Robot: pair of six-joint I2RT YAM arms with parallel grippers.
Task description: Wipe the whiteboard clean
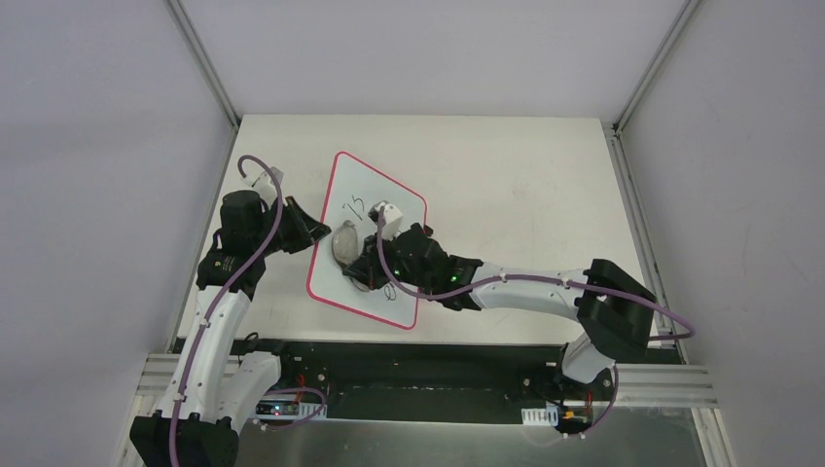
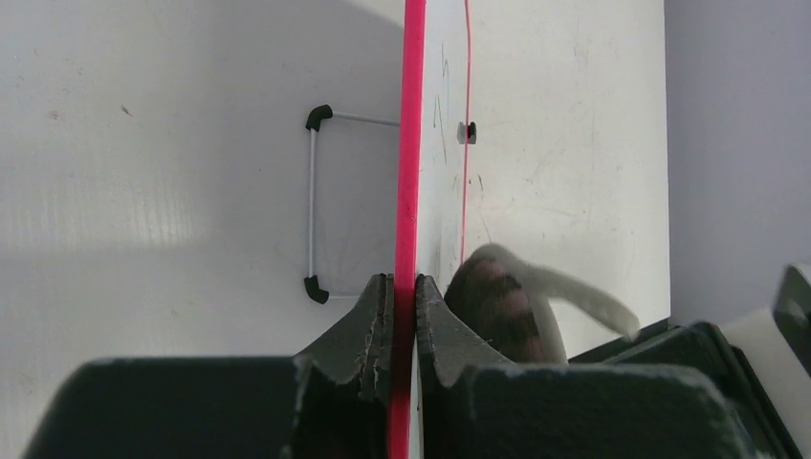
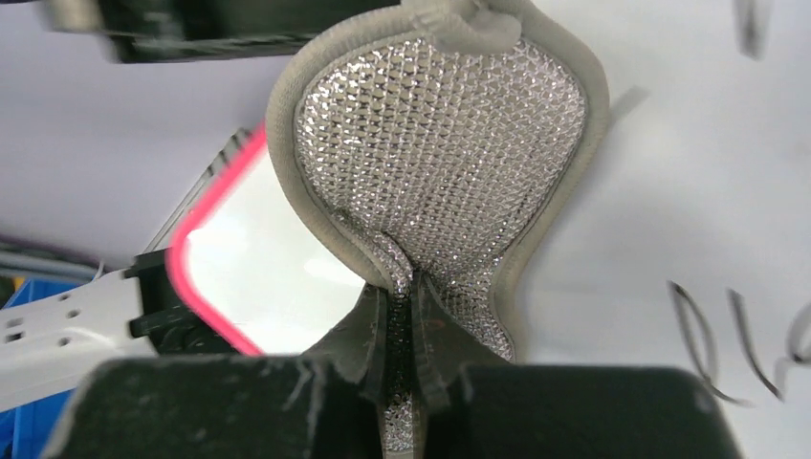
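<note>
The left hand (image 2: 403, 287) is closed on the pink left edge of the whiteboard (image 1: 368, 180), which sits skewed, left of centre on the surface (image 1: 525, 195). Black handwriting (image 1: 352, 206) shows on its upper part. The right hand (image 3: 402, 296) is clamped on the narrow waist of a grey mesh pad (image 3: 440, 124), positioned over the board's middle; contact with the board cannot be confirmed.

Left arm (image 1: 216, 326) and right arm (image 1: 530, 288) each present white link shells with black joint housings and a purple cable (image 1: 279, 206) held by white clips; a green light (image 1: 454, 282) is lit at the right wrist, and the left gripper (image 2: 403, 287) has dark grey ridged fingers (image 2: 368, 330).
</note>
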